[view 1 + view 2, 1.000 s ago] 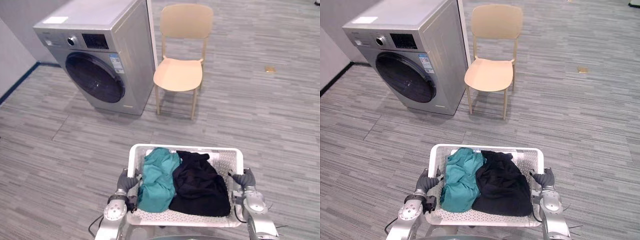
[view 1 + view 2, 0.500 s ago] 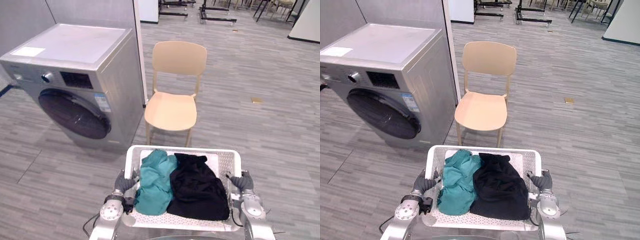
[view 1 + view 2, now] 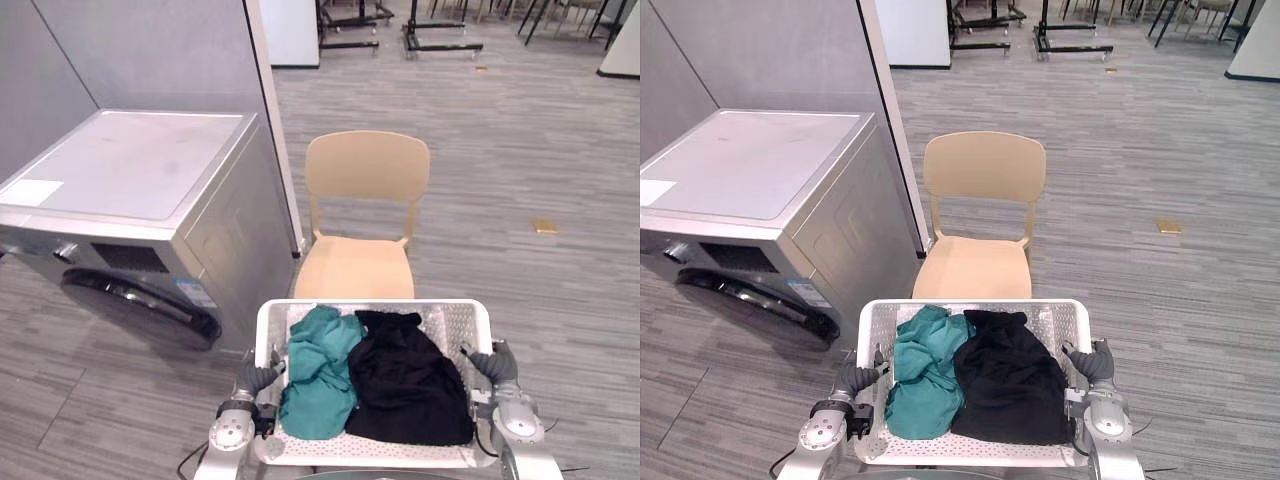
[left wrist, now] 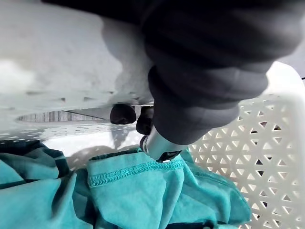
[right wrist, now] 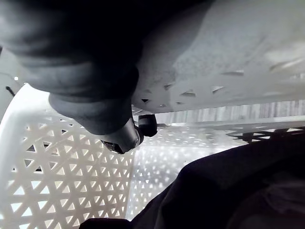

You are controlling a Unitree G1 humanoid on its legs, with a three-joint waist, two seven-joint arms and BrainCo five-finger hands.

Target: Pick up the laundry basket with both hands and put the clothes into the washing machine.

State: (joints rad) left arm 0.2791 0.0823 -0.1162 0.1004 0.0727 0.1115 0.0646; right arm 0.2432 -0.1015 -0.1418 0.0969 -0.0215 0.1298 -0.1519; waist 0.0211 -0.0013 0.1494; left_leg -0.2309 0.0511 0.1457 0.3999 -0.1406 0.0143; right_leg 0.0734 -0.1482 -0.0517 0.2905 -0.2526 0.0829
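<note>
Laundry basket still carried, washing machine now nearer.

Bright even room light, soft shadows, glare on laundry basket rim

We note a tan chair on a grey plank-pattern floor, its seat turned toward the camera and its backrest on the far side. The chair stands upright on slim legs of the same colour. To its left, a grey partition wall ends in a pale vertical edge strip, and the chair stands just beside this strip. A small tan square plate lies flat on the floor to the right of the chair, well apart from it. At the far end of the room we see a white panel and, beside it, black frames standing on the floor.
</note>
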